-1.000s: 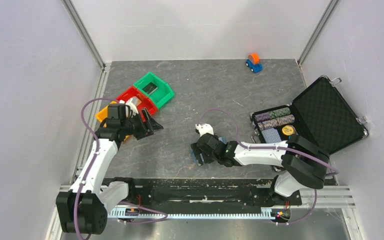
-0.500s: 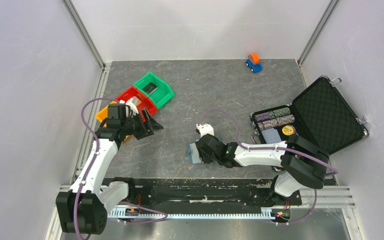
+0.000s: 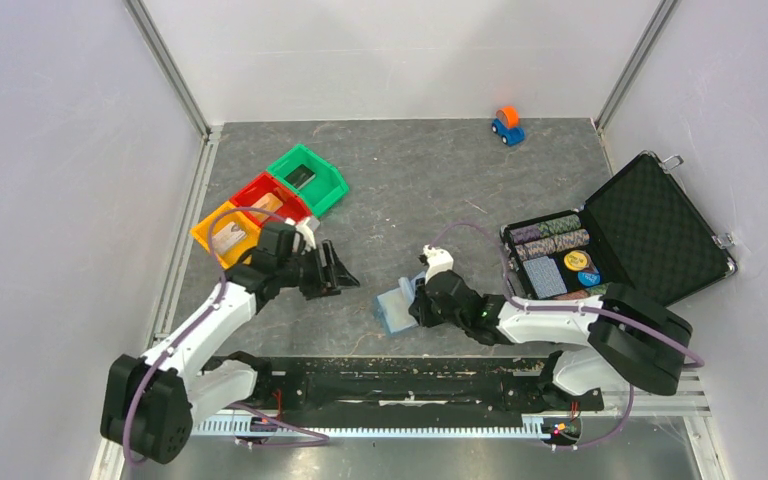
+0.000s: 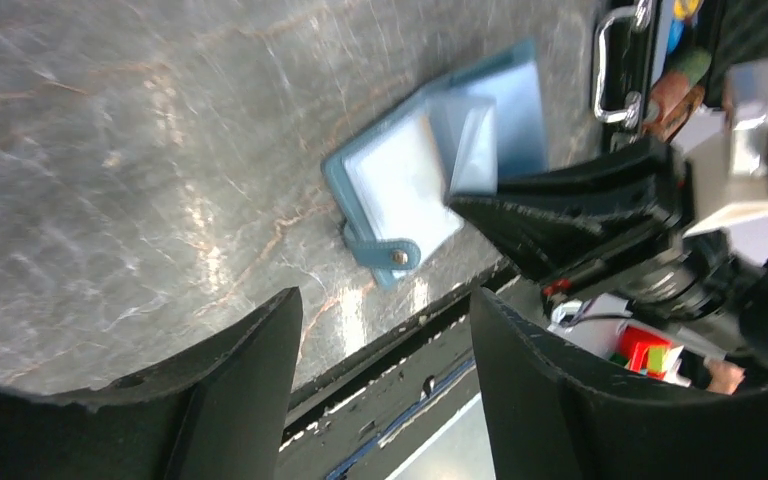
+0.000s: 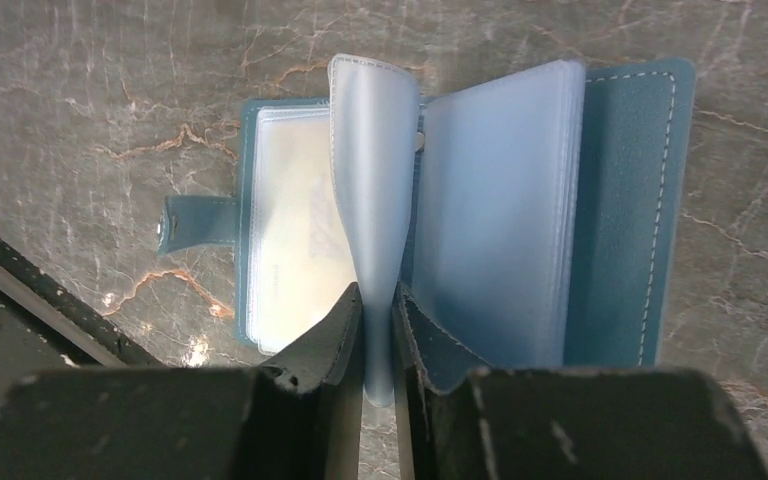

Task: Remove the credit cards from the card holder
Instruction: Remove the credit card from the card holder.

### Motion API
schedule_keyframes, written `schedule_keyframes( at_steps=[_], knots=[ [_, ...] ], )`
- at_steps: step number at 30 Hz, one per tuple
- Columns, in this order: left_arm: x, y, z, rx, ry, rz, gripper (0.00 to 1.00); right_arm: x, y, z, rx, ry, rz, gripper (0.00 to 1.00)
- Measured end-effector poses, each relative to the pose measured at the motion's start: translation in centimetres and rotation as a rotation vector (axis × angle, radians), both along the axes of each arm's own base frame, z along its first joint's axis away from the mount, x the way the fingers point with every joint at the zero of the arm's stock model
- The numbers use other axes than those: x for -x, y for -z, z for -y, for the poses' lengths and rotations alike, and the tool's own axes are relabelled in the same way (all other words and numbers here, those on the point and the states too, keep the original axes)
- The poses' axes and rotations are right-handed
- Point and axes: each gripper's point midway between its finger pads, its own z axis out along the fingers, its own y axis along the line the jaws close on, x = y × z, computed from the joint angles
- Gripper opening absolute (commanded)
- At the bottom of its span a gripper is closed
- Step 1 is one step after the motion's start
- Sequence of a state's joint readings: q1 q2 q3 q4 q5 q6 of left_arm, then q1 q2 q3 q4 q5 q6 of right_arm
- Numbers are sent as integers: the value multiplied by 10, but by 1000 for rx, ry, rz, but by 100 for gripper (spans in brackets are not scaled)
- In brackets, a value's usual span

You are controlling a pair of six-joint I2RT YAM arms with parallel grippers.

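The slate-blue card holder (image 3: 393,310) lies open on the grey table near the front edge. In the right wrist view, the card holder (image 5: 625,200) shows a fan of clear sleeve pages. My right gripper (image 5: 378,295) is shut on one upright sleeve page (image 5: 372,170). A whitish credit card (image 5: 295,240) shows inside the left sleeve. My left gripper (image 3: 345,272) hovers open just left of the holder, nothing between its fingers. From the left wrist view the card holder (image 4: 410,190) lies ahead of my left gripper (image 4: 385,300).
Green (image 3: 308,178), red (image 3: 272,200) and yellow (image 3: 225,232) bins sit at the left, each with a card inside. An open black case (image 3: 650,230) with poker chips (image 3: 550,235) stands at the right. A toy car (image 3: 506,124) is at the back. The table's front rail (image 4: 430,350) is close.
My right gripper closed on a sleeve page as the holder came open. My left arm swung from the bins toward the holder.
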State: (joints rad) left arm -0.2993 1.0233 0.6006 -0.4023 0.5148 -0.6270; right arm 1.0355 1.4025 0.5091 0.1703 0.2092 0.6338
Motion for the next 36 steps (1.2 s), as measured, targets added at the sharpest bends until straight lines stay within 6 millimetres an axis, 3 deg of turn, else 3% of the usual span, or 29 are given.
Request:
schedule_keyframes(
  at_steps=[8, 15, 24, 27, 32, 36],
  knots=[
    [17, 31, 36, -36, 98, -43, 74, -6, -6, 5, -103, 36, -19, 15],
    [25, 64, 46, -82, 113, -96, 74, -5, -7, 7, -137, 38, -30, 15],
    [20, 76, 58, -91, 131, -77, 68, -4, -8, 5, -149, 28, -34, 16],
    [19, 80, 61, -88, 135, -77, 57, -3, -8, 5, -150, 28, -34, 18],
    [17, 81, 66, -69, 122, -78, 19, -3, -7, 6, -154, 33, -40, 32],
    [16, 81, 67, -60, 111, -77, 4, -4, -8, 11, -141, 42, -36, 41]
  ],
)
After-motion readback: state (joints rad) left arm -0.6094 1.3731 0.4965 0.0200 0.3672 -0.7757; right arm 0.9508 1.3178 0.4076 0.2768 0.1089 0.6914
